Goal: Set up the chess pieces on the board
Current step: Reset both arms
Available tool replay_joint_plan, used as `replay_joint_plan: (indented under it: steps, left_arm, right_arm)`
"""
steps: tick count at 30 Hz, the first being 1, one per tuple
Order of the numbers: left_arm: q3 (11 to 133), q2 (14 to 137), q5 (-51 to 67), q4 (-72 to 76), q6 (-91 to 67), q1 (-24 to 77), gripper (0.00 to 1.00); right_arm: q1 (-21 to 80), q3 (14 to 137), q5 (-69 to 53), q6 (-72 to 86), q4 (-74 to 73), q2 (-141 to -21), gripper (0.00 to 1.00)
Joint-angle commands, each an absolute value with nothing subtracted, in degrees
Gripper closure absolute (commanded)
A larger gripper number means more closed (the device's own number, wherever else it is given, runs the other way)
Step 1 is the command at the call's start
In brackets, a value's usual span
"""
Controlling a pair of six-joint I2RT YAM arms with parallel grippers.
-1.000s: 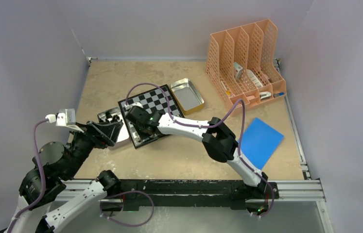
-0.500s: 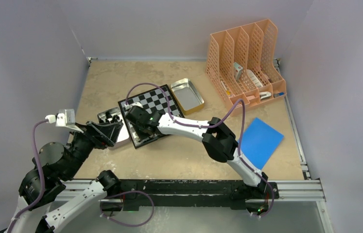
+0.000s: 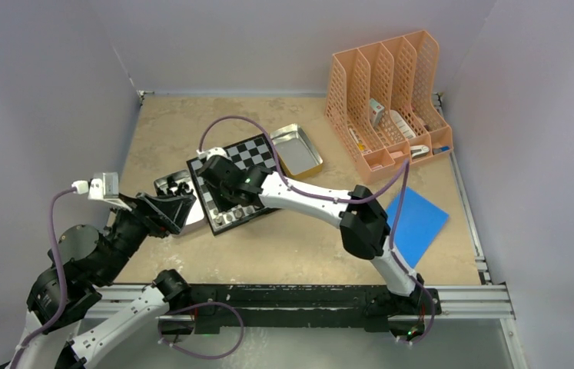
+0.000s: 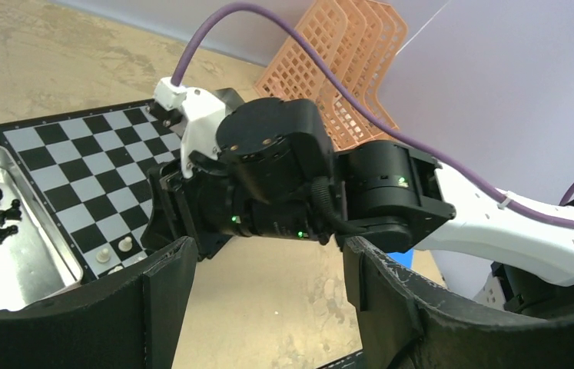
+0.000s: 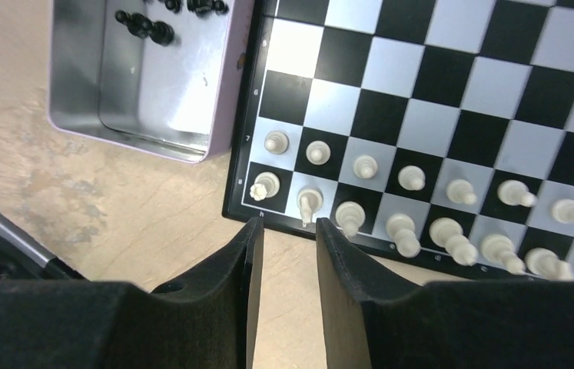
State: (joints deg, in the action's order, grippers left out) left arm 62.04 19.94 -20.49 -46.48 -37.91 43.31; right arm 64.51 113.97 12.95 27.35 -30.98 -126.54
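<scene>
Right end effector, slightly parted, empty, hangs over the board edge beside chess pieces.

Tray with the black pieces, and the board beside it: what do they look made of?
The tray looks like thin sheet metal with a bright, polished finish: its floor mirrors the light and its rim is rolled. The board has a smooth, slightly glossy printed surface with crisp checks and edge numerals. That could be plastic or coated metal; the look does not settle which.
</scene>
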Motion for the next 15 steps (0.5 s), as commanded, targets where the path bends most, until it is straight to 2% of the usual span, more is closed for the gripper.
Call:
replay_joint_plan:
  steps: [1, 10, 15]
  left_arm:
    - [65.78, 21.79, -17.69, -45.61, -36.19, 43.59, 0.3]
    - [70.12, 27.42, -10.72, -47.32, -30.33, 43.59, 0.3]
    - [69.52, 29.92, -6.64, -46.23, -28.84, 43.59, 0.28]
  right_arm:
    - [63.88, 112.63, 17.02, 28.16, -30.81, -119.09, 0.65]
    - [60.62, 98.02, 25.08, 31.29, -21.09, -100.82, 0.56]
    - [58.6, 86.5, 27.85, 31.49, -12.75, -87.77, 0.4]
